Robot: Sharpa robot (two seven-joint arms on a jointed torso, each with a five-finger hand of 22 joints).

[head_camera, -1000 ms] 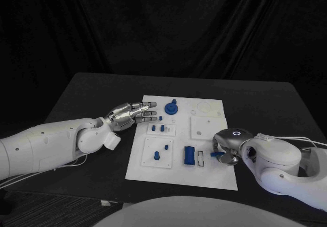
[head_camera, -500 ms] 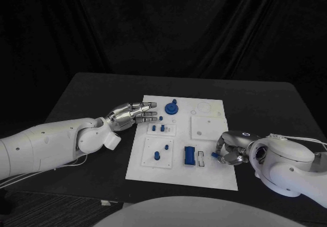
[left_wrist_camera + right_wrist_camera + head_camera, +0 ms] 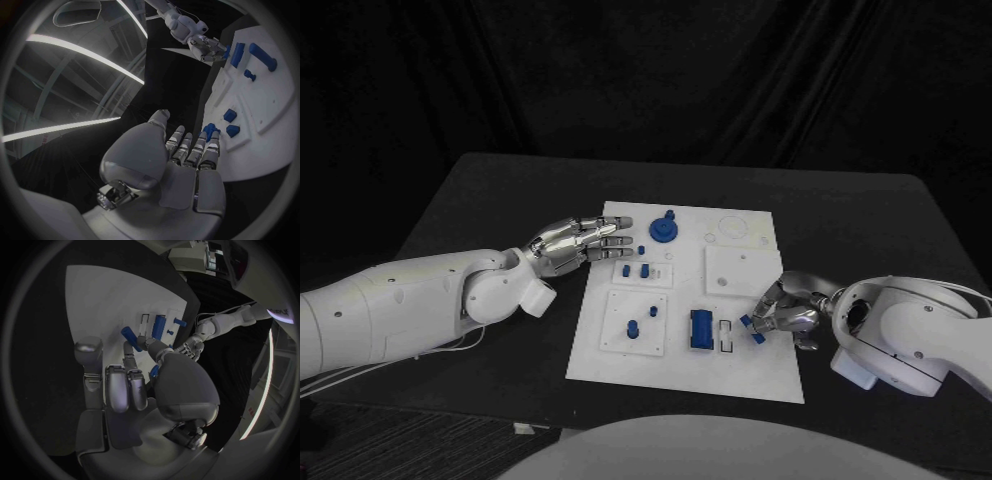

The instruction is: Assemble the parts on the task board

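One white task board mid black table, dark drapes behind; left hand wide, right hand pinching blue part.

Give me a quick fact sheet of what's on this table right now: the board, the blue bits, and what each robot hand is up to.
Surface: black table
Task board: white plate mid-table
Blue round part: at the board's far end
Blue block: lies in a recess near the right hand
Left hand: rests at the board's left edge, holds nothing
Right hand: at the board's right edge, pinches a small blue part
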